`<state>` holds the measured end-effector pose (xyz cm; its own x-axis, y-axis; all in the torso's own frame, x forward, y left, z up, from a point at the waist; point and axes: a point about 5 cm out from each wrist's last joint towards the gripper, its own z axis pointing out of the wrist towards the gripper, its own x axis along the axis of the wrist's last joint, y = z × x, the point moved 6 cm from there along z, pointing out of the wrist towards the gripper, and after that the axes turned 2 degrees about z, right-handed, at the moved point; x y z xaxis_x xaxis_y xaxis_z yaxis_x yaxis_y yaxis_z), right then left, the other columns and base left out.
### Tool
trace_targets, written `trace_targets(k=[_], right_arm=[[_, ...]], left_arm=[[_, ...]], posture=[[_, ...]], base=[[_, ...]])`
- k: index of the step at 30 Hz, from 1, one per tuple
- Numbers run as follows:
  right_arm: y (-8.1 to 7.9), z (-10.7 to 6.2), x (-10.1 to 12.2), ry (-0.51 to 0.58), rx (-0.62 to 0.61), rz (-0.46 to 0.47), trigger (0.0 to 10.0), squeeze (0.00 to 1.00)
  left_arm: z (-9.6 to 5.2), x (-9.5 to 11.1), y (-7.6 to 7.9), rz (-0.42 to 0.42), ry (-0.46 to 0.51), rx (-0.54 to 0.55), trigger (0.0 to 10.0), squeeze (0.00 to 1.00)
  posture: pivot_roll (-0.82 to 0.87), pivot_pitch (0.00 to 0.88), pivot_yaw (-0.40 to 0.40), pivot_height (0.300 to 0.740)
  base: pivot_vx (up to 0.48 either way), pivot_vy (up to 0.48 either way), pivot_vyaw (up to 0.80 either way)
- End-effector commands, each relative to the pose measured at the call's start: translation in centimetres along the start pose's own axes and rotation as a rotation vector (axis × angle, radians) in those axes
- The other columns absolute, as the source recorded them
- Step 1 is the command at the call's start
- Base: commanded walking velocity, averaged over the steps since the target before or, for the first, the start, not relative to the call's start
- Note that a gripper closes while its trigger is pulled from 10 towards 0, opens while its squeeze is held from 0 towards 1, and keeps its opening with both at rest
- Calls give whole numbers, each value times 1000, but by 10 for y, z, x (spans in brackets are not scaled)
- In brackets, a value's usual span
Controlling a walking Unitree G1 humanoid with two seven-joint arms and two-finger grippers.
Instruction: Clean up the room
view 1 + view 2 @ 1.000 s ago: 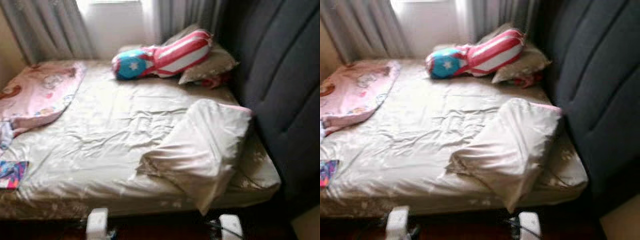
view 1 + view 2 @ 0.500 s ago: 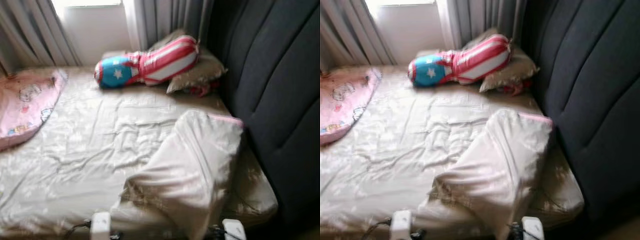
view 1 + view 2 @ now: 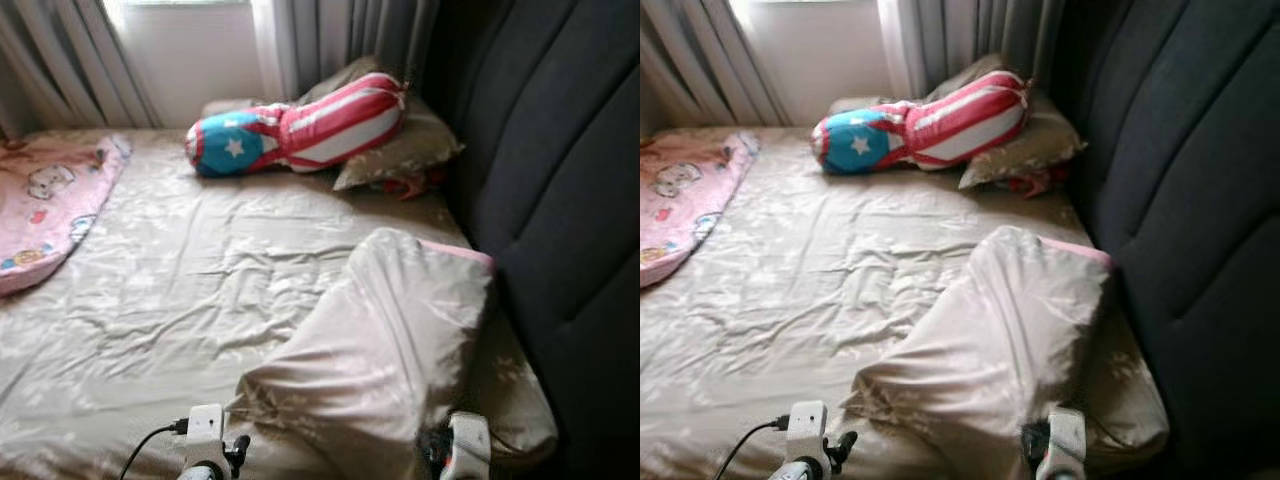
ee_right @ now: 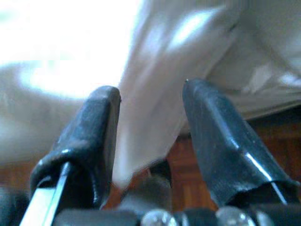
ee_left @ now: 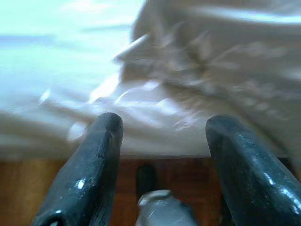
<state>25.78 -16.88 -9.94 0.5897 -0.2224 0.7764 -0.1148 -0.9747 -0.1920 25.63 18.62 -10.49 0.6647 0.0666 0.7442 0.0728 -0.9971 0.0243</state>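
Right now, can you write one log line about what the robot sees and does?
place: bed | near edge: beige pillow | left gripper: open, empty | right gripper: open, facing pillow corner | far end: striped cushion

- Head cams: high, looking fwd and down over bed point(image 3: 200, 270) from its long side; headboard point(image 3: 560, 180) at right, curtains point(image 3: 970, 40) far end.
- L/R eye share nearly all, slight sideways offset.
- L wrist cam: low, v. close to bed edge, faces pillow point(image 5: 221, 61).
- R wrist cam: same, pillow point(image 4: 160, 108) hanging ahead.
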Motion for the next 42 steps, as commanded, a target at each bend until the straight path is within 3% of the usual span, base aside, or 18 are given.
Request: trace_targets(k=[1,4,9,16,17,18,19,32,33,34,35,42], right_arm=[[-13,12,52,163,40,-6,10000,0],[-21,11,65,228,69,-27,10000,0],[-26,8,72,284,89,-26,10000,0],[-18,4,55,252,62,-23,10000,0],[-19,3,55,257,66,-23,10000,224],[-19,3,55,257,66,-23,10000,224],[-19,2,54,260,71,-16,10000,1000],[-16,4,51,235,49,-11,10000,1000],[-17,4,50,230,50,-14,10000,165],[-17,4,50,230,50,-14,10000,165],[-18,5,50,225,54,-17,10000,0],[-18,5,47,212,55,-19,10000,0]], left_arm=[[2,13,1,-7,54,-7,10000,0],[3,33,5,8,141,-26,10000,0],[2,44,11,31,202,-55,10000,0],[-2,58,6,45,286,-51,10000,0],[-2,62,6,46,302,-53,10000,0],[-2,62,6,46,302,-53,10000,0],[-2,65,7,49,315,-55,10000,0],[-2,80,14,56,364,-82,10000,0],[-2,80,15,56,365,-83,10000,0],[-2,80,15,56,365,-83,10000,0],[-3,80,15,57,367,-84,10000,0],[-4,89,19,56,413,-87,10000,0]], posture=[[-46,0,-14,740],[-41,0,-14,740],[-55,0,-11,740],[-62,0,-16,740],[-64,0,-17,740],[-64,0,-17,740],[-61,0,-20,740],[-63,33,-17,740],[-63,32,-17,740],[-63,32,-17,740],[-64,34,-16,740],[-64,28,-16,740]], base=[[0,0,0],[0,0,0],[0,0,0],[0,0,0],[0,0,0],[0,0,0],[0,0,0],[0,0,0],[0,0,0],[0,0,0],[0,0,0],[0,0,0]])
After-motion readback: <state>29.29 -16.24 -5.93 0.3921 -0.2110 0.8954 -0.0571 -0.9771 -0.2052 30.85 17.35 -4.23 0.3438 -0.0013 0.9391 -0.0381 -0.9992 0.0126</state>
